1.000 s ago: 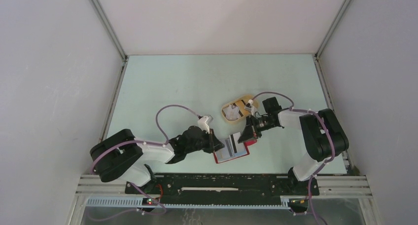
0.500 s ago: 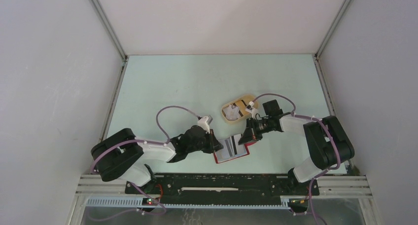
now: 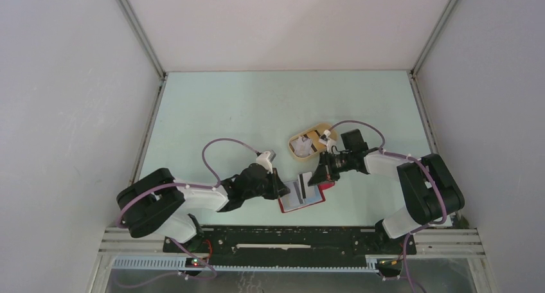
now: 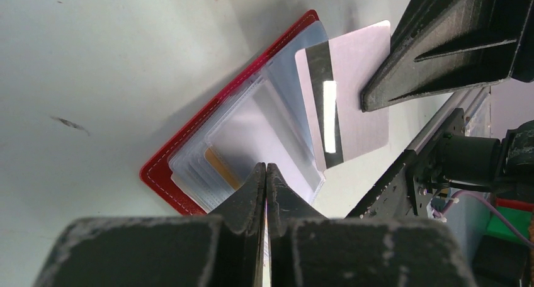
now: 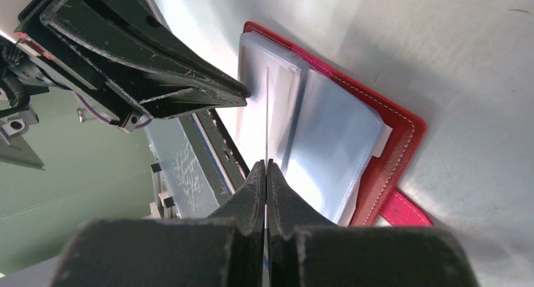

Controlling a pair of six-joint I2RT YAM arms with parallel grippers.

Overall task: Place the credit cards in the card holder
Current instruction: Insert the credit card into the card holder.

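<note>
The red card holder (image 3: 319, 199) lies open on the table, its clear pale-blue sleeves up; it also shows in the left wrist view (image 4: 189, 150) and the right wrist view (image 5: 397, 142). My right gripper (image 3: 313, 177) (image 5: 266, 165) is shut on a whitish credit card with a dark stripe (image 4: 352, 104), seen edge-on in its own view (image 5: 267, 111), held slanted over the sleeves. My left gripper (image 3: 283, 189) (image 4: 266, 167) is shut on the edge of a clear sleeve (image 4: 252, 126) at the holder's left side. More cards (image 3: 307, 144) lie in the tray.
A beige oval tray (image 3: 296, 153) stands just behind the card holder. The holder's snap tab (image 5: 403, 208) sticks out on its right. The black base rail (image 3: 289, 240) runs along the near edge. The two grippers' fingers are very close together.
My right gripper has hardly moved, with the card still over the open sleeves. My left gripper has stayed shut at the holder's left edge.
</note>
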